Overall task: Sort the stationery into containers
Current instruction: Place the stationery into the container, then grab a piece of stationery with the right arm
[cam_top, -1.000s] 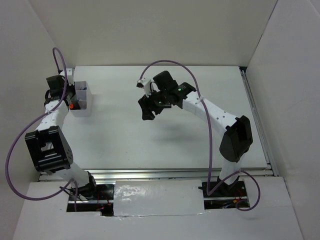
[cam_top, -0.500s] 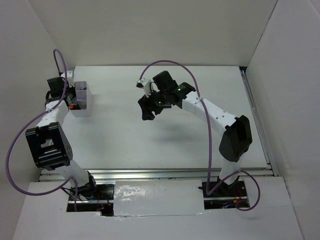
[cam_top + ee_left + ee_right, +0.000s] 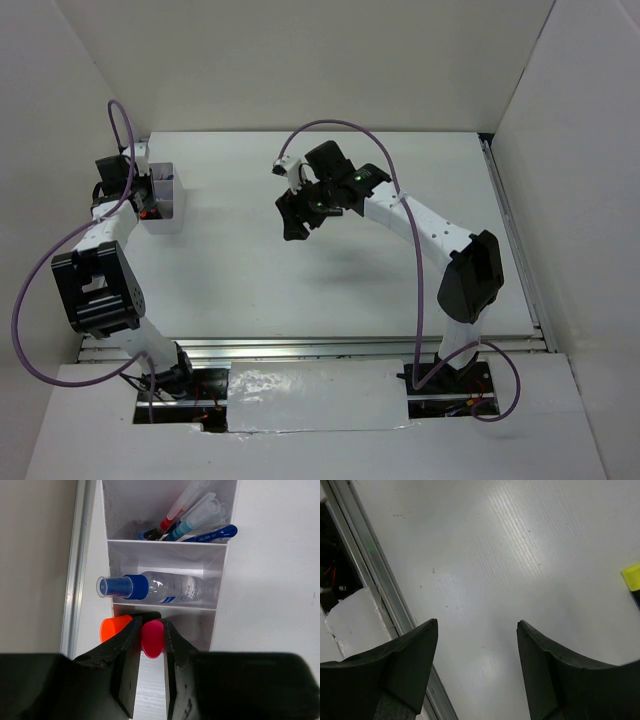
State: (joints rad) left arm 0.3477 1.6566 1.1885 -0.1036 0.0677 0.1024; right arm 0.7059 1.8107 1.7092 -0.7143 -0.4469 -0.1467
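The left end effector pinches a pink-capped highlighter in the end compartment of the white box at the table's left edge, beside an orange-capped highlighter. A blue-capped bottle lies in the middle compartment. The right end effector hangs spread and empty over mid-table.

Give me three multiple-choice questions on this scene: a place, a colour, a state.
1. Which compartment of the box holds the bottle? A the pens' B the middle one C the highlighters'
2. What colour is the highlighter cap between the fingers of the left claw? A yellow B pink C blue
3. How is the right claw? A open, empty B shut on a pen C holding the bottle
Answers: B, one compartment lies each side of it; B, the left wrist view shows pink; A, jaws wide apart, nothing between.
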